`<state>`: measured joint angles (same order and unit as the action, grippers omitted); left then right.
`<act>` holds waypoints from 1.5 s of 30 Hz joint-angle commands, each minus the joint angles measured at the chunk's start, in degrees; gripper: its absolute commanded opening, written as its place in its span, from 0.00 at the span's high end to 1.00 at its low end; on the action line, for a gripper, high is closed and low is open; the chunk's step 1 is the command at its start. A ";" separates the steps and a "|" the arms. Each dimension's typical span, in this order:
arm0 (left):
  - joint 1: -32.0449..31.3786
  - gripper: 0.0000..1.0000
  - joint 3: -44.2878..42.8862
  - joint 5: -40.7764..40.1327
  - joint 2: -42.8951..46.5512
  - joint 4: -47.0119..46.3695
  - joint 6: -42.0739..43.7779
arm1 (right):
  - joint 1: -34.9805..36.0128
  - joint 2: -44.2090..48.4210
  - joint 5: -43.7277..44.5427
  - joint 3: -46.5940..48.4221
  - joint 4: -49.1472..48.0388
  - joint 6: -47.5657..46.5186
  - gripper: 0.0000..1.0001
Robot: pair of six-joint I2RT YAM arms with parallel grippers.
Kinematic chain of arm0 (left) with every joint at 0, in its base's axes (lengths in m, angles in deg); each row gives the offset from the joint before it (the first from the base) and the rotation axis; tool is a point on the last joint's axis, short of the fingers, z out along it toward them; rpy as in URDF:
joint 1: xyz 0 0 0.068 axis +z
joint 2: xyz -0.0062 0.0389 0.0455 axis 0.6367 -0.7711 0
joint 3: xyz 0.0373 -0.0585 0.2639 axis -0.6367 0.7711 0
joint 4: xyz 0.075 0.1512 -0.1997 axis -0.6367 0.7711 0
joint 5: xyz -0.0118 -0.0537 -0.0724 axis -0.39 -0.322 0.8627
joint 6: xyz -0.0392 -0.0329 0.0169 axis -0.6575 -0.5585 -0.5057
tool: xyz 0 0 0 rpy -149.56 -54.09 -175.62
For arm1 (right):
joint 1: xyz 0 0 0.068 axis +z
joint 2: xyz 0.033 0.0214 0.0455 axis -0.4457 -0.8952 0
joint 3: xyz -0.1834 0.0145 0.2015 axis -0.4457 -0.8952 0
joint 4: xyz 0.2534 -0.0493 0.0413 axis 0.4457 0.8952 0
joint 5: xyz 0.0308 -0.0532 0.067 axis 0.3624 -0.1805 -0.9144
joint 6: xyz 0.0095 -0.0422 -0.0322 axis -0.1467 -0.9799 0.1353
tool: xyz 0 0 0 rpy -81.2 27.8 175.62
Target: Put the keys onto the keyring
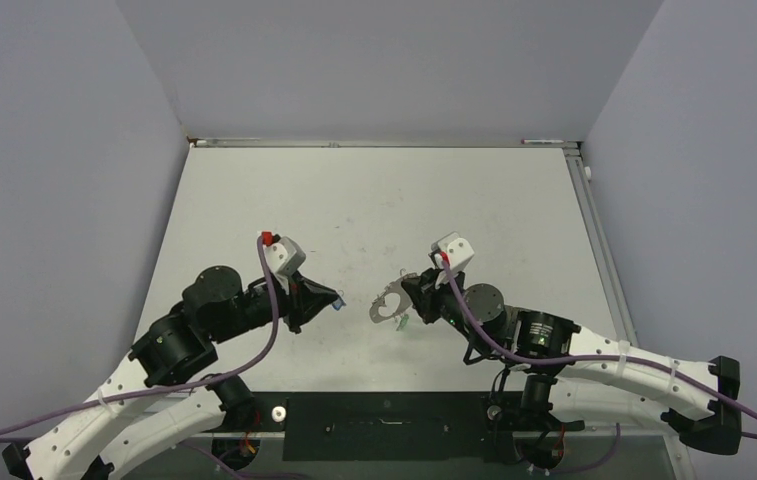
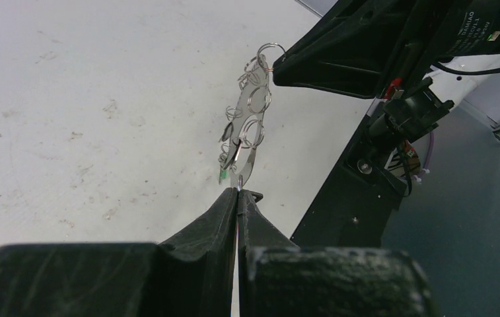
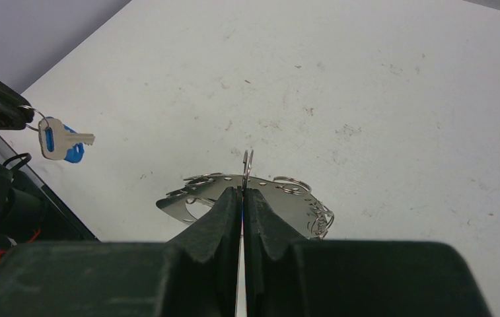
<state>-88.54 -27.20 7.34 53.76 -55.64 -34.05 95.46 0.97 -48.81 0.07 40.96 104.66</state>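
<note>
The keyring (image 1: 388,306) is a silvery curved piece with small wire rings along it, held well above the table. My right gripper (image 1: 417,291) is shut on one upright ring of it (image 3: 247,165). The keyring also shows in the left wrist view (image 2: 251,125), with the green key (image 2: 222,175) hanging at its lower end; the green cap also shows from above (image 1: 403,322). My left gripper (image 1: 335,300) is shut on the small ring of the blue key (image 3: 59,140), which dangles from its tips a short way left of the keyring. The blue key is hidden in the left wrist view.
The white table (image 1: 374,200) is scuffed and walled on three sides. A black base plate (image 1: 384,425) lies along the near edge between the arm bases. The right arm's black body (image 2: 392,39) fills the upper right of the left wrist view.
</note>
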 commanded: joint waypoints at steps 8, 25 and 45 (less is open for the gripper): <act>-0.22 1.00 -5.51 8.41 -5.81 -3.25 2.70 | 5.76 -0.62 5.84 -2.88 -10.88 -6.16 0.95; -0.36 1.00 -10.98 5.57 -12.79 1.93 13.11 | 6.81 -2.59 5.55 -1.39 -9.67 -11.34 0.95; -0.26 1.00 -6.44 1.72 -13.82 -1.63 11.79 | 9.53 -6.55 3.57 2.26 -10.70 -9.74 0.95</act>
<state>-88.58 -34.37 9.33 40.34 -53.84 -21.96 103.88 -4.56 -45.44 -1.15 34.25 94.22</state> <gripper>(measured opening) 0.003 0.056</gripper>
